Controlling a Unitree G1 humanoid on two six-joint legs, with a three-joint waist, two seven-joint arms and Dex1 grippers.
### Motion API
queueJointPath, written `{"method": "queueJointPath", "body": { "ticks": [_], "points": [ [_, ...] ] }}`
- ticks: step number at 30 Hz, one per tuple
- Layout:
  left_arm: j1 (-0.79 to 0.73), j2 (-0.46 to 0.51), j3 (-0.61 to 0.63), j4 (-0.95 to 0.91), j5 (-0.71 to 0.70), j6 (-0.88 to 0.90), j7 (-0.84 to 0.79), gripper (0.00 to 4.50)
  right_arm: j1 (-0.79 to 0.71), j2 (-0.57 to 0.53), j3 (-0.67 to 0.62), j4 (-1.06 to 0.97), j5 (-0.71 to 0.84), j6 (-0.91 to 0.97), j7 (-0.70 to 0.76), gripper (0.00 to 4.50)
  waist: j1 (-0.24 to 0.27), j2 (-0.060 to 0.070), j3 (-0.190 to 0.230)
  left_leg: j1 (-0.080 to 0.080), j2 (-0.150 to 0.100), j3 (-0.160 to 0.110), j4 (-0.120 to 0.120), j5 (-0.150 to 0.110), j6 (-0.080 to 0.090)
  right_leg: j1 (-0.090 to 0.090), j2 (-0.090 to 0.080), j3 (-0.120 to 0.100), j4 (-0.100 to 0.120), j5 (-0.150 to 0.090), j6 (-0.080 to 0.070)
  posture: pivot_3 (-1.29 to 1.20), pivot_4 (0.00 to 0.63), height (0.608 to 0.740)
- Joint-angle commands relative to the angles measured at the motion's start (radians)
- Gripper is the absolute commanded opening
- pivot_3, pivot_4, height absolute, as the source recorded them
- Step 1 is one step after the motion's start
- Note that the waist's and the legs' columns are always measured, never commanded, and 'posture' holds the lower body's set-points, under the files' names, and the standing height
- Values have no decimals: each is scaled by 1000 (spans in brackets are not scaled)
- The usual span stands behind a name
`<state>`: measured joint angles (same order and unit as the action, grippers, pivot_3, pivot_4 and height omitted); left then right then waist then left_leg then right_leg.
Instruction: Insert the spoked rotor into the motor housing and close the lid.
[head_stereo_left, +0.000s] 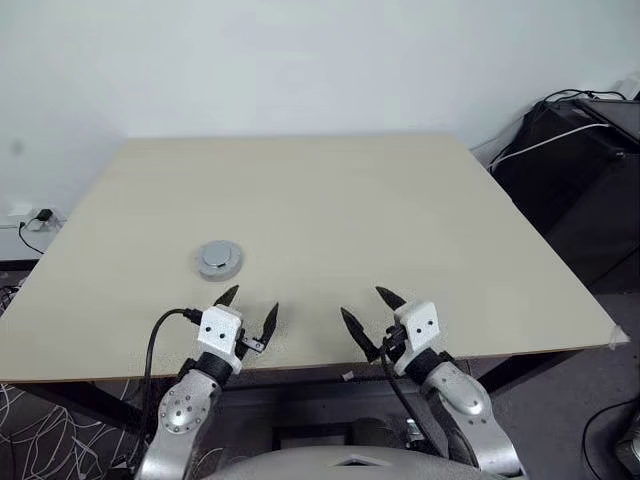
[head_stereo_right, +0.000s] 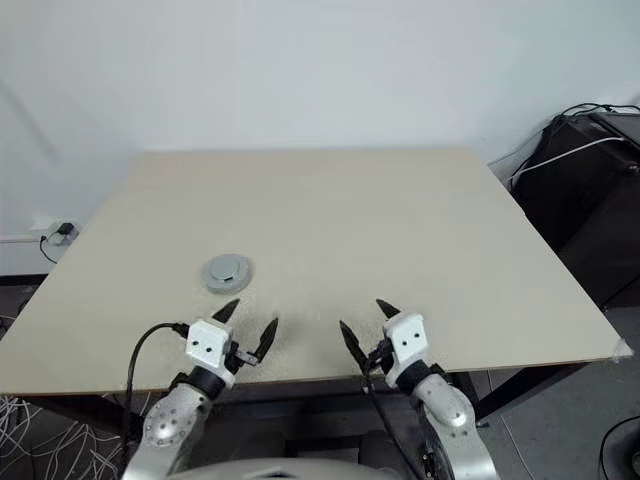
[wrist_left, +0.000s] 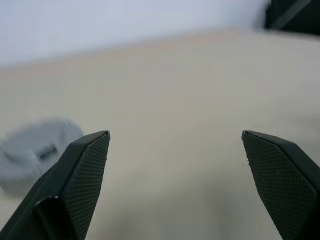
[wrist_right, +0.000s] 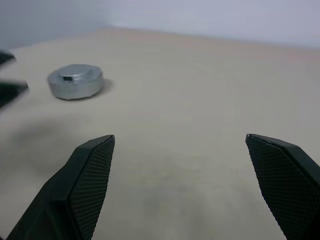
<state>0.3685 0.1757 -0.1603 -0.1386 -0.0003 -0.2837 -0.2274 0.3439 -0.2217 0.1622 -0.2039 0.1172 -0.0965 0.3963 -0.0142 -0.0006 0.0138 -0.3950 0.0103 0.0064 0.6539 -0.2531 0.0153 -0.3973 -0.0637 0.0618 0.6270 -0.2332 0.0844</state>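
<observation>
The lid (head_stereo_left: 219, 259) sat closed on the table (head_stereo_left: 400, 210), at eleven o'clock from our left gripper (head_stereo_left: 249, 310). Probably rigid, slick metal; we'd grip its rim. Both our grippers, right gripper (head_stereo_left: 368, 317) included, gaped wide, empty.

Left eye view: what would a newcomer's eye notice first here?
First, the one grey round lid, closed on its base, sitting on the pale table toward the robot's left. Next, the left gripper and right gripper, both open and holding nothing, over the table's near edge, the left one just short of the lid.
</observation>
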Motion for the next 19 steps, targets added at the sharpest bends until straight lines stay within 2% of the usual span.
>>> {"method": "queueJointPath", "body": {
  "ticks": [1,7,19],
  "points": [
    [8,-20,3,27,45,-84,45,4476,2,1,-13,-9,-28,-67,-19,4500,-1,1,0,0,0,0,0,0,0,0,0,0,0,0,0,0,0,740],
    [10,-32,6,62,46,-152,56,4476,16,24,0,-101,-31,0,-60,4500,0,0,1,0,0,0,1,0,0,0,1,0,0,0,1,0,0,740],
    [-3,-54,25,9,47,-119,91,4476,-18,41,26,-202,-35,129,-89,4500,1,0,1,0,0,0,1,0,0,1,1,-1,0,0,1,0,0,740]
  ]
}}
